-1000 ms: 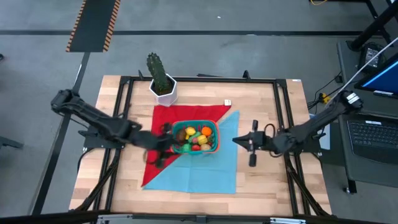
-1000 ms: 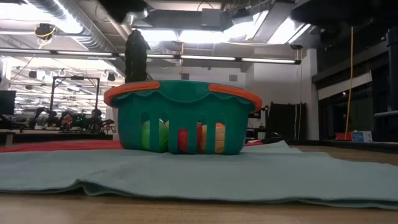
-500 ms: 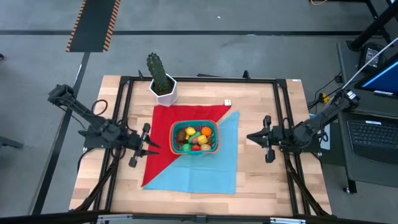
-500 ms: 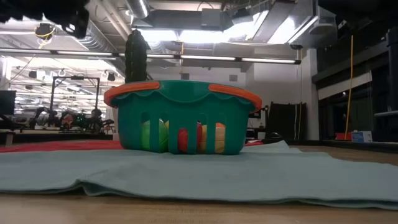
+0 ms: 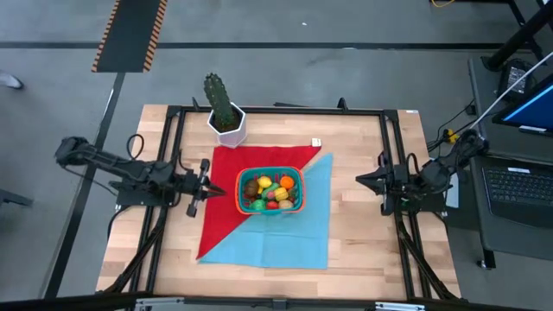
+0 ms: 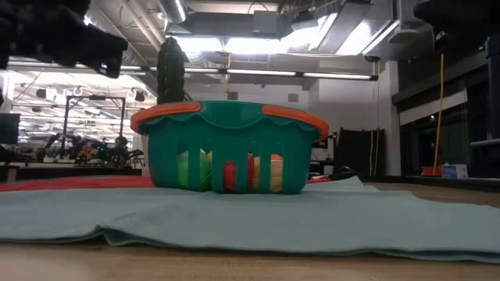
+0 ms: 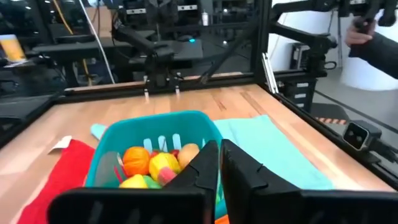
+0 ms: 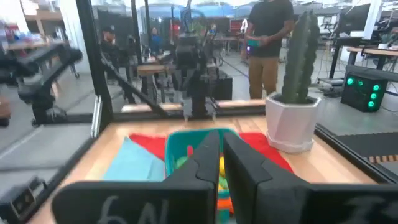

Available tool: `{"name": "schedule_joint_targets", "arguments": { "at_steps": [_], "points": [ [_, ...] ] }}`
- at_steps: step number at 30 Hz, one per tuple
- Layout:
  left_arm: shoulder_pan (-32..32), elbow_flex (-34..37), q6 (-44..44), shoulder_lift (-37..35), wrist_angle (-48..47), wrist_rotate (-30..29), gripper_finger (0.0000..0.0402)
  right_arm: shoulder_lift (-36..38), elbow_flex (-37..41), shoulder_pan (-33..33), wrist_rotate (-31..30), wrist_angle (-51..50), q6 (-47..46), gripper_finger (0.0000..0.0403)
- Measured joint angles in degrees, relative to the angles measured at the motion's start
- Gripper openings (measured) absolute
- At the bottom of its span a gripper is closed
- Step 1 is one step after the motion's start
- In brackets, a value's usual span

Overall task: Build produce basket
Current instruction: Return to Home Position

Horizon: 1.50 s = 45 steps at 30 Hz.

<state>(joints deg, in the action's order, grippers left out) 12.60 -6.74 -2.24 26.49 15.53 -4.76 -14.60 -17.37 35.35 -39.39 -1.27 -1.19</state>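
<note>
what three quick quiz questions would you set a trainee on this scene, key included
1. True or false: the basket stands on bare wood.
2. Where is the produce? A in the basket, B on the table, C on the floor.
3. Short answer: does the left hand or the right hand hold anything?
Key: 1 false, it stands on cloth; 2 A; 3 neither, both are shut and empty.

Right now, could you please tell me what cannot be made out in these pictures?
Produce count: high view, too small and piled.
Basket contents: low view, wall hides all but slivers.
Basket's near side: wrist views, left gripper and right gripper cover it.
White scrap: high view, too small.
</note>
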Motion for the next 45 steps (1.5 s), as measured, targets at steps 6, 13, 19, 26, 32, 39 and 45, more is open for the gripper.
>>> {"name": "schedule_joint_targets", "arguments": {
  "at_steps": [6, 13, 19, 26, 32, 39, 45],
  "points": [
    [-7.57, 2.71, 0.44, -0.83, 1.17, 5.63, 0.0008, 3.51, 6.29, -0.03, -4.81, -0.99, -0.12, 0.0026],
    [-12.63, 3.41, 0.61, -0.82, 2.22, 10.58, 0.0021, 7.71, 17.0, -3.08, -10.07, 7.81, 1.58, 0.0026],
    [-14.84, 4.45, -0.13, -0.79, 2.14, 11.8, 0.0009, 8.78, 16.98, -5.64, -2.34, 5.76, 0.04, 0.0026],
    [-17.17, 6.29, 1.69, -0.55, -0.92, 11.59, 0.0008, 7.97, 16.98, -6.04, 4.53, 6.0, 0.01, 0.0026],
    [-18.29, 6.29, 1.64, -0.69, 0.12, 11.5, 0.0021, 7.99, 16.98, -7.22, 3.91, 6.05, 0.24, 0.0026],
    [-18.49, 6.29, 1.66, -0.69, 0.02, 11.39, 0.0037, 7.99, 16.96, -7.41, 3.93, 6.05, -0.04, 0.0026],
    [-18.49, 6.29, 1.66, -0.69, -0.01, 11.39, 0.0051, 7.99, 16.96, -7.41, 3.93, 6.05, -0.05, 0.0026]
  ]
}}
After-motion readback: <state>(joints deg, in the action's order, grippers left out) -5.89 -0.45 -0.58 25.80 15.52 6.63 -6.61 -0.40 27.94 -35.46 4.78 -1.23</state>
